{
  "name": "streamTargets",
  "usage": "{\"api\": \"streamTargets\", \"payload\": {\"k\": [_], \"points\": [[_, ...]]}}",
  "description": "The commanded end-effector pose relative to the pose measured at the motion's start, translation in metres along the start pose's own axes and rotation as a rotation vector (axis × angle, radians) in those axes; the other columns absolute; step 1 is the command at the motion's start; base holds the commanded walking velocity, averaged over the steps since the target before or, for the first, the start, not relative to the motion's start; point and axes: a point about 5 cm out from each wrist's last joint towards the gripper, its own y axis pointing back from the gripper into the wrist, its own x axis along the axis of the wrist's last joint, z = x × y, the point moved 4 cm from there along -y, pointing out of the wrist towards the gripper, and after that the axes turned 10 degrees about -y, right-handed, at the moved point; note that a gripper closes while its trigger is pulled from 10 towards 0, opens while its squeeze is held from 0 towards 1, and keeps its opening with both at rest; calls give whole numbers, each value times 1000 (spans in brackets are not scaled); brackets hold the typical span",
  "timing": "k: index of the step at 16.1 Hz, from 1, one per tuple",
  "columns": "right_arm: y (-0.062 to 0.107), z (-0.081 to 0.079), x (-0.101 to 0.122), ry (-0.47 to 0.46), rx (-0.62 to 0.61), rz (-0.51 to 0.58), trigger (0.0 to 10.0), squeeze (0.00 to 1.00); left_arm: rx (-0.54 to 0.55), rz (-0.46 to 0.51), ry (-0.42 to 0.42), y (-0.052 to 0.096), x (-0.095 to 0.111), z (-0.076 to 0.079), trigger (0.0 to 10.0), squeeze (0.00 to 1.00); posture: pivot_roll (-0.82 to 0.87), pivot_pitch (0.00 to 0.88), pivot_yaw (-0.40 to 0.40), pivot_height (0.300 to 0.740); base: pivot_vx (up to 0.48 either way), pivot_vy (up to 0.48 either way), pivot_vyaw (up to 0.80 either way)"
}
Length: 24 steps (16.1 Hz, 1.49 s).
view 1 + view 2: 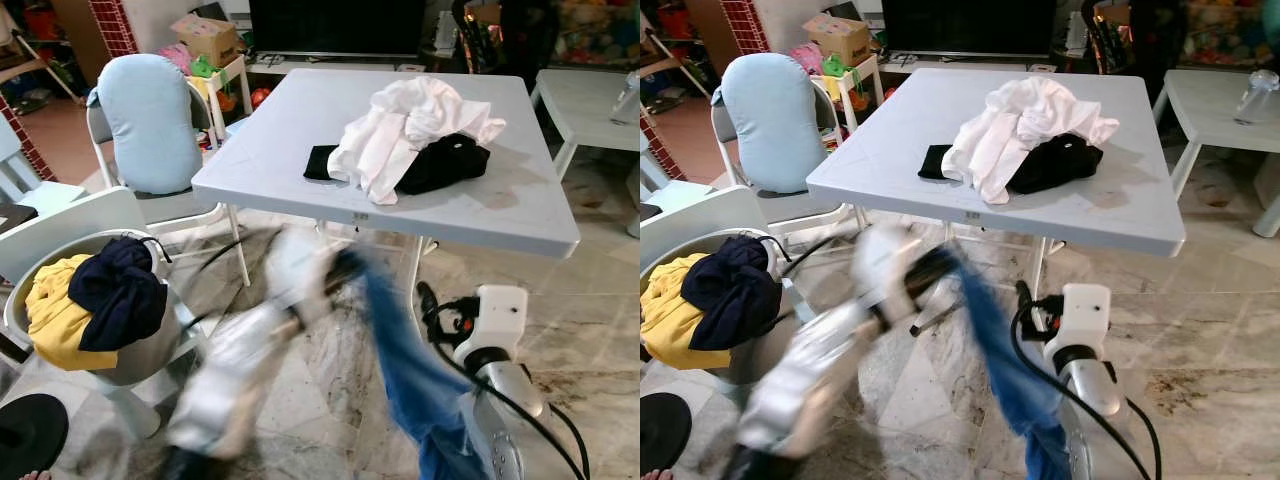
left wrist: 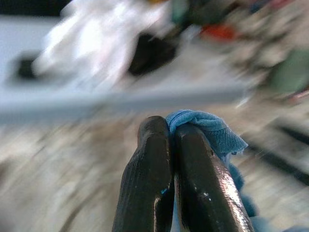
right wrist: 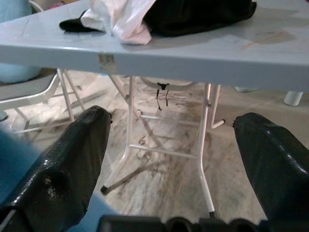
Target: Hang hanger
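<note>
**Blue cloth pinched in left gripper, in front of the table**

Head views: blurred left arm (image 1: 250,360) raised in front of the grey folding table (image 1: 300,150), with a blue garment (image 1: 400,350) trailing down from its tip toward the right arm (image 1: 490,330). On the table beyond both arms, a white garment (image 1: 400,130) heaped over a black garment (image 1: 445,162). Off to the left arm's outer side, a grey basket (image 1: 150,355) holding a yellow cloth (image 1: 55,315) and a navy cloth (image 1: 120,290); farther off, a chair with a light blue cushion (image 1: 150,120). No hanger made out anywhere.

Left wrist view: left gripper (image 2: 171,140) with both fingers pressed together, clamping a bunched fold of the blue garment (image 2: 205,128) at the fingertips. Ahead, blurred, the table edge and the white and black pile.

Right wrist view: right gripper (image 3: 171,140) spread wide, nothing between its fingers (image 3: 72,159). Directly ahead, the table's white legs (image 3: 203,150) on marble floor (image 3: 164,179); above them the tabletop rim with the white and black garments. Blue fabric just beside the near finger.
</note>
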Motion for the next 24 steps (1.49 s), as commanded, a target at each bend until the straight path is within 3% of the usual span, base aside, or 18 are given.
{"api": "streamTargets", "payload": {"k": [1, 2, 3, 5, 9, 18, 24], "points": [[1, -2, 3, 5, 7, 2, 10000, 0, 50, 15, -27, 10, 3, -13, 10000, 0, -44, 53, 40, 740, 0, 0, 0], [3, 1, 2, -13, -1, -8, 10000, 0, 79, -21, -24, 22, -7, -22, 10000, 0, -43, 54, 39, 740, 0, 0, 0], [1, 10, 0, -191, -75, -44, 10000, 0, 91, -82, -24, 41, -25, -27, 10000, 0, -37, 63, 30, 740, 0, 0, 0], [-3, 7, 7, -171, -48, -27, 10000, 0, 92, -116, -11, 49, -37, -24, 10000, 0, -36, 66, 23, 740, 0, 0, 0], [-5, 6, 11, -169, -45, -30, 10000, 0, 91, -107, 19, 41, -37, -20, 10000, 0, -47, 68, 19, 740, 0, 0, -262], [-3, 9, 9, -180, -59, -38, 10000, 0, 119, -93, 15, 30, -31, -31, 10000, 0, -56, 65, 24, 740, 0, 180, -710], [-2, 9, 8, -186, -65, -43, 10000, 0, 130, -91, 29, 28, -30, -34, 10000, 0, -59, 65, 27, 740, 0, 291, 0]]}}
